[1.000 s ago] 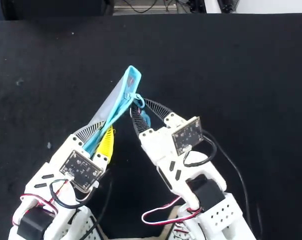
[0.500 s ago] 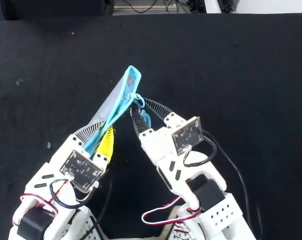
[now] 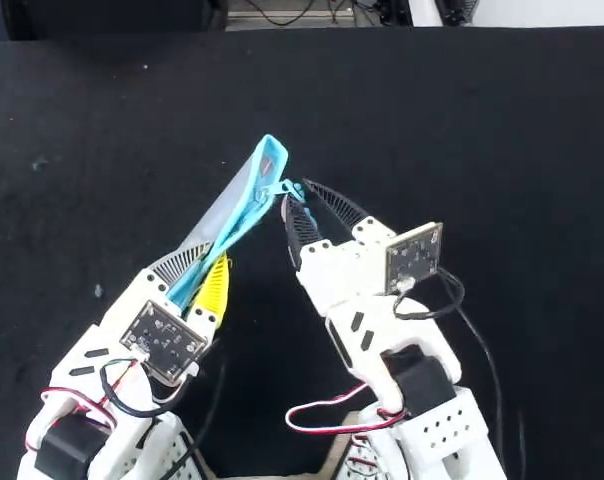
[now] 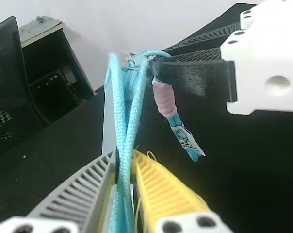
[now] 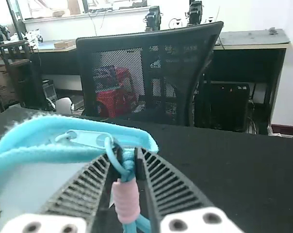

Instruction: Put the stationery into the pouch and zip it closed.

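In the middle of the high view the pale pouch (image 3: 237,200) with a light blue zip edge slants between the arms, the left gripper (image 3: 197,275) clamped on its lower end. The wrist views add a pink bead (image 4: 164,97) on the zip cord (image 4: 178,126), which the right gripper (image 5: 124,158) pinches. The inside of the pouch is mostly hidden.

the pouch (image 3: 244,200) is pale grey-white on its side, with a light turquoise woven band along the zip edge. its pull cord (image 5: 124,196) is the same turquoise, with a pink sleeve on it. my left gripper (image 3: 204,268) has one grey ribbed finger (image 4: 83,189) and one yellow ribbed finger (image 4: 158,187); my right gripper (image 3: 297,192) has black ribbed fingers (image 5: 166,187). both have white bodies. the table (image 3: 482,130) is plain black.
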